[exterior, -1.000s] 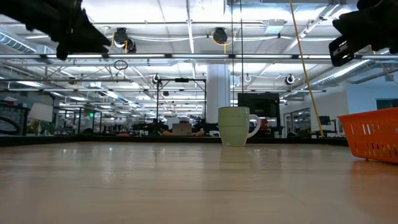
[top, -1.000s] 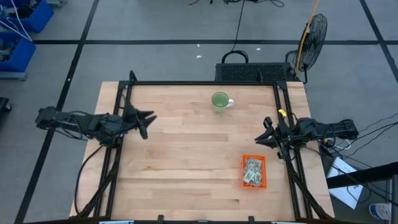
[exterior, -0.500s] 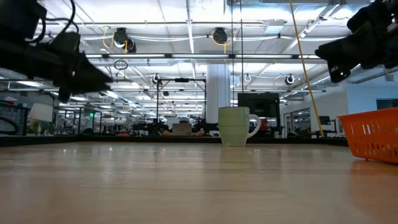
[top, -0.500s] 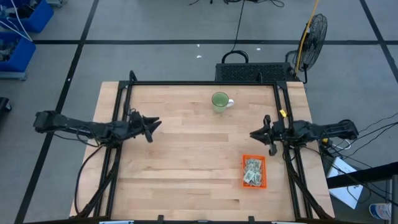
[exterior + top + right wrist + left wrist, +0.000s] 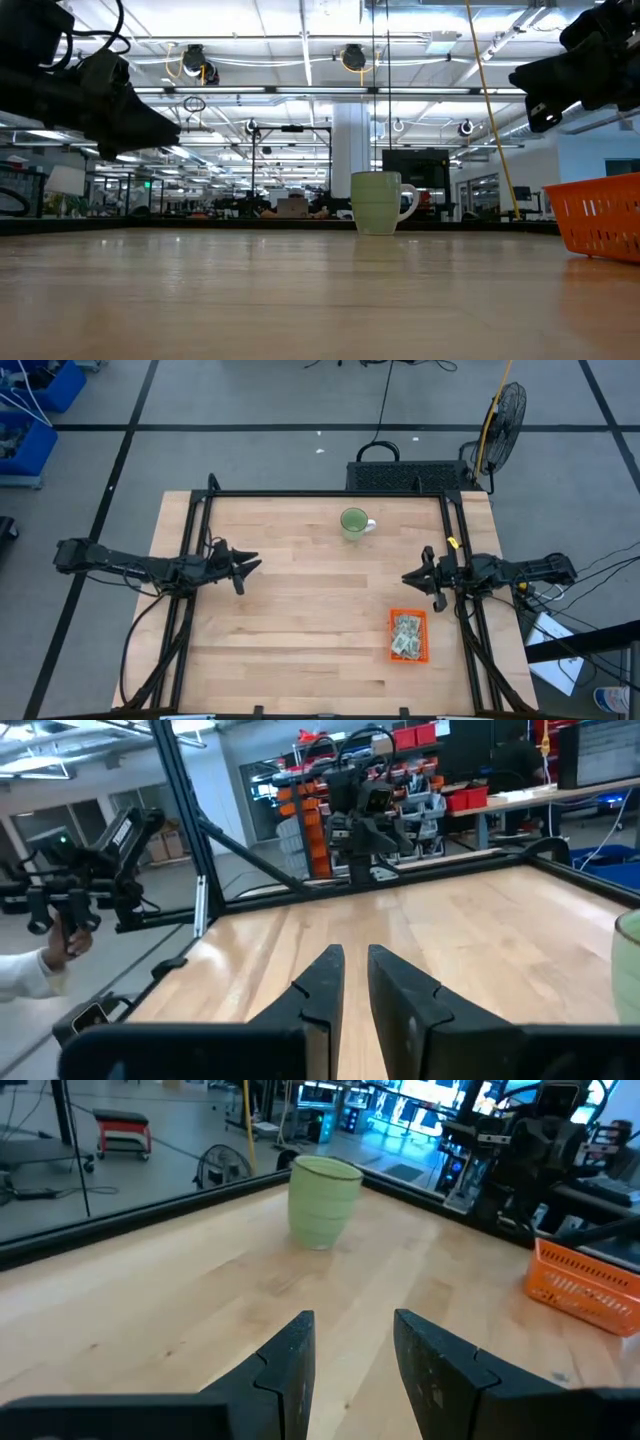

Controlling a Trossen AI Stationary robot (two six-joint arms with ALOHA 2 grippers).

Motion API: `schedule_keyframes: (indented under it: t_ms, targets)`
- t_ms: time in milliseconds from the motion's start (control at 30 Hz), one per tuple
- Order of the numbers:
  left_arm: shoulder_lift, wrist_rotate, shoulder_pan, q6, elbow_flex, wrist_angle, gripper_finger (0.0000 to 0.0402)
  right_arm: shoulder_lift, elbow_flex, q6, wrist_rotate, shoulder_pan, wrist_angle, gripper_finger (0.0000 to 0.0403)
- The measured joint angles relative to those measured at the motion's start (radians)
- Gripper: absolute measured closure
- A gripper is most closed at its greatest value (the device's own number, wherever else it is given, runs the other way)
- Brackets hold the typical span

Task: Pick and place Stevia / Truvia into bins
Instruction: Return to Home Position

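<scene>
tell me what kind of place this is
Probably a robotics lab in an open industrial hall: a wooden table with the left gripper and right gripper hovering over it, a high ceiling of pipes and strip lights, and storage racks beyond.

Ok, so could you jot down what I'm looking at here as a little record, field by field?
Table: wooden top, one arm at each side
Left gripper: hovers over the table's left part, fingers apart, empty
Right gripper: hovers over the right part, a little beyond the tray
Orange tray: near the table's right edge, holds the sachets
Sachets: pale green and white, heaped in the tray; none seen loose
Mug: green, upright, at the far side, apart from the tray
</scene>
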Motion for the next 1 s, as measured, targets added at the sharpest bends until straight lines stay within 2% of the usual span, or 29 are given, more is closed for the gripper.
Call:
schedule_keyframes:
  t_ms: [300, 533, 600, 733, 867, 1000]
  targets:
    - [0.0, -0.006, 0.0, 0.036, 0.0, -0.025, 0.0259, 0.0, -0.001, -0.115, 0.001, 0.0, 0.002, 0.036]
    - [0.0, -0.006, 0.0, 0.02, 0.0, -0.118, 0.0259, 0.0, -0.002, -0.114, 0.001, 0.0, 0.003, 0.036]
    - [0.0, 0.015, 0.0, -0.025, 0.0, -0.125, 0.0259, 0.0, -0.003, -0.097, 0.001, 0.0, 0.004, 0.036]
    - [-0.003, 0.049, 0.0, 0.04, 0.0, -0.12, 0.0259, 0.0, -0.003, -0.086, 0.002, 0.0, 0.012, 0.036]
    - [-0.032, -0.008, 0.0, 0.075, 0.0, -0.113, 0.0259, 0.0, -0.003, -0.088, 0.002, 0.0, 0.012, 0.036]
    - [-0.078, -0.032, 0.0, 0.045, 0.0, -0.21, 0.0259, 0.0, -0.003, -0.089, 0.002, 0.0, 0.006, 0.036]
